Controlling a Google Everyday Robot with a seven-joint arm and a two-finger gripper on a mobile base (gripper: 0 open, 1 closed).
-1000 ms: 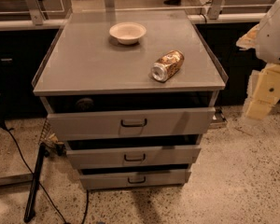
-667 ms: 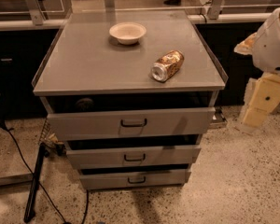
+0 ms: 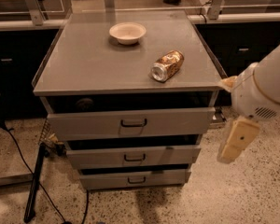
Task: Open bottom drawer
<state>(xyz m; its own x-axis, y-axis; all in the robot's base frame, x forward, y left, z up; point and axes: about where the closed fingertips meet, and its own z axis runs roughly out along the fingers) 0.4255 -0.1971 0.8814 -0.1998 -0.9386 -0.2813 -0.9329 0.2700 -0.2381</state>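
The bottom drawer (image 3: 135, 178) is the lowest and narrowest of three grey drawers in the cabinet, with a small dark loop handle (image 3: 136, 180) at its centre. A dark gap shows above its front. My gripper (image 3: 235, 141) hangs as a cream-coloured piece below the white arm (image 3: 263, 90), to the right of the cabinet at about the middle drawer's height. It is apart from the cabinet and well above and right of the bottom drawer's handle.
The middle drawer (image 3: 133, 156) and the top drawer (image 3: 130, 122) sit above it, each with a dark gap. On the cabinet top (image 3: 84, 64) stand a white bowl (image 3: 127, 32) and a lying can (image 3: 167, 65). Cables and a dark stand (image 3: 35, 181) lie at left.
The arm and gripper have moved down and a little left, closer to the cabinet's right side. The drawers, bowl and can have not moved.
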